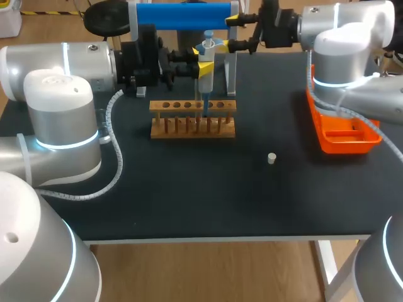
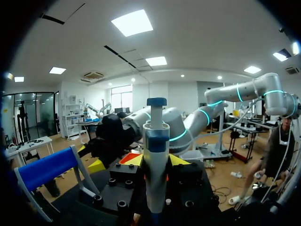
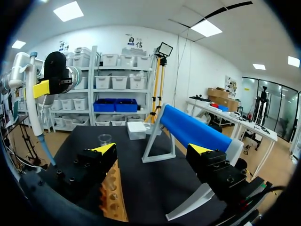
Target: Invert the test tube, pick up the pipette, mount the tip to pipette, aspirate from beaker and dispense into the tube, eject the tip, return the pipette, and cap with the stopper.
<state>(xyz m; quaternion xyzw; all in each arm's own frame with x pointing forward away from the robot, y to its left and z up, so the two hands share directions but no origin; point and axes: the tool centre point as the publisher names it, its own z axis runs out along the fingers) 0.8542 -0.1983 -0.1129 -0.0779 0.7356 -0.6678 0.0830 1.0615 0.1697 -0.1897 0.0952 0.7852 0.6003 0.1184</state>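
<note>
Head view: on black tabletop (image 1: 189, 189), L gripper (image 1: 204, 63) is clamped on grey pipette w/ blue plunger (image 1: 206, 88), upright, its thin end down at the holes of the wooden test-tube rack (image 1: 192, 119), right of rack's centre. R gripper (image 1: 236, 33) sits behind rack, fingers spread, nothing between them, next to blue roller on white frame (image 1: 182, 16). Small white stopper (image 1: 271, 158) lies in front of rack & to its right, well apart. Orange plastic tray (image 1: 346, 135) is farther right of rack, partly covered by R arm.

L wrist view: both fingers press the pipette barrel; rack is out of sight below.

R wrist view: rack lies under the spread fingers, only one end seen. Small clear beaker (image 3: 105, 139) & white box (image 3: 137, 129) stand beyond rack; head view doesn't show them. Whether a tube sits in rack: can't tell
</note>
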